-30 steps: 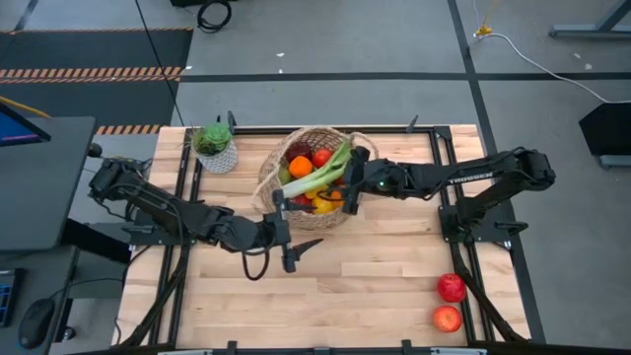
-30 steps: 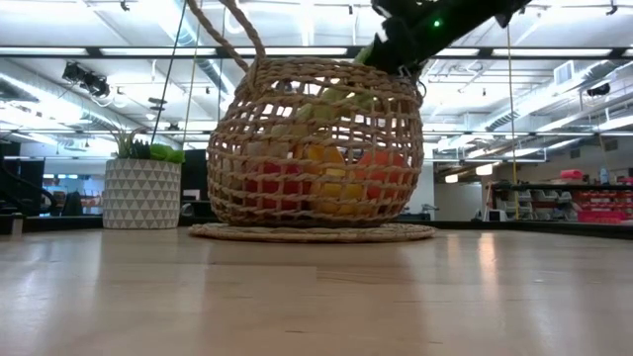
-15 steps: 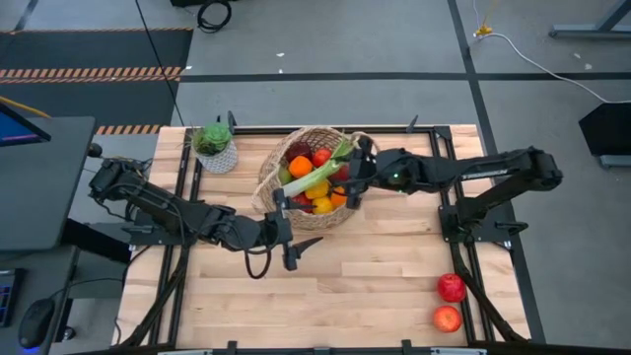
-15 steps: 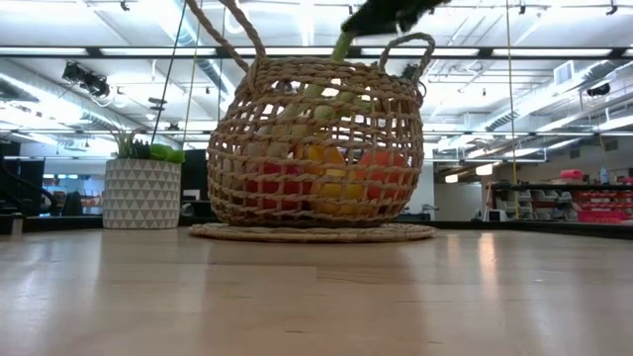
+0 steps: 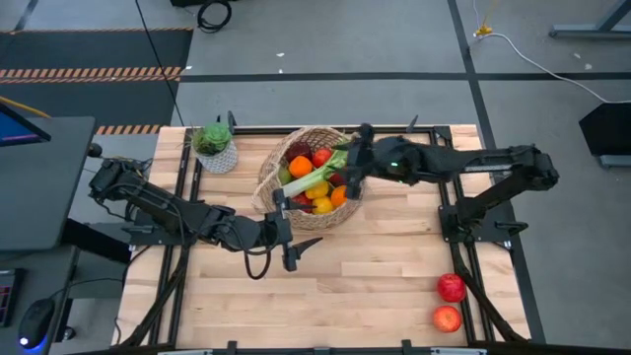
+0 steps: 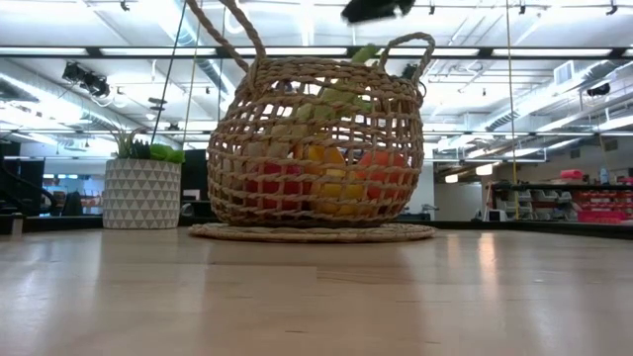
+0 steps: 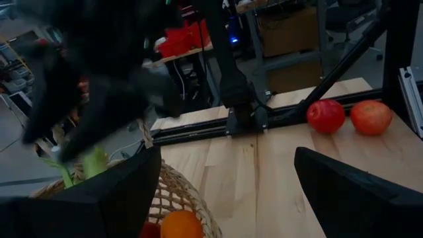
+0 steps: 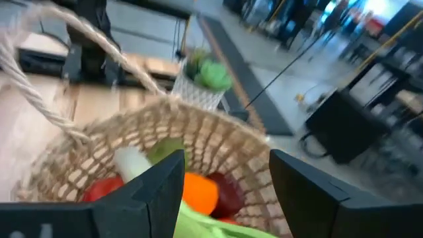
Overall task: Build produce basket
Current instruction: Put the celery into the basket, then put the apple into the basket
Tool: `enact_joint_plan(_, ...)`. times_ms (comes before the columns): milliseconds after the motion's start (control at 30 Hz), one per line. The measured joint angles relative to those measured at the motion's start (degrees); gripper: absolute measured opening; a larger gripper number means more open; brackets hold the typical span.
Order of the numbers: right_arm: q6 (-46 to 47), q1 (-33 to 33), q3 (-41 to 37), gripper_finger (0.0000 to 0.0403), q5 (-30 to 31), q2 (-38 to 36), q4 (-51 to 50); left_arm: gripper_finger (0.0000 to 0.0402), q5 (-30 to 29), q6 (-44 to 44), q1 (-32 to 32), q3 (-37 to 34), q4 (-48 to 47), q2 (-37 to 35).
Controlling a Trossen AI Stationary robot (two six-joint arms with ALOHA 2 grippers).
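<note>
The woven basket (image 5: 308,187) stands on a round mat (image 6: 312,232) at the table's far middle. It holds oranges, lemons, red fruit and a long green-white leek (image 5: 314,176). The leek lies across the fruit, and its green end (image 6: 365,54) sticks up over the right rim. My right gripper (image 5: 353,163) hangs open above that rim, clear of the leek (image 8: 198,221), and shows at the low view's top (image 6: 376,8). My left gripper (image 5: 296,223) hovers open over the basket's near-left rim (image 7: 175,188), with nothing between its fingers.
A small white pot with a green plant (image 5: 214,146) stands left of the basket at the far edge. Two red apples (image 5: 451,287) (image 5: 447,319) lie at the near right corner. Bare wood stretches across the table's near half.
My right gripper has risen straight up from the basket's right rim, fingers equally apart throughout. The leek has stayed in the basket, and its green end now shows free above the rim.
</note>
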Motion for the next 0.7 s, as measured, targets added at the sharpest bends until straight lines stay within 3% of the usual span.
enact_joint_plan(100,1.3,-1.8,0.0,0.0225,-3.9,4.2,-0.4,0.0354,-0.1,0.0,0.0,0.0,0.0,0.0)
enact_joint_plan(333,0.8,-3.9,-0.1,0.0225,-3.6,13.1,-2.9,0.0354,-0.1,-0.1,0.0,0.0,0.1,0.0)
enact_joint_plan(467,1.0,-3.3,0.9,0.0225,-3.6,12.1,-5.4,0.0354,-0.1,-0.6,0.0,0.0,0.1,0.0)
enact_joint_plan(700,3.2,0.4,2.3,0.0225,-4.1,2.7,-9.1,0.0354,-0.1,-0.7,0.0,0.0,0.0,0.0)
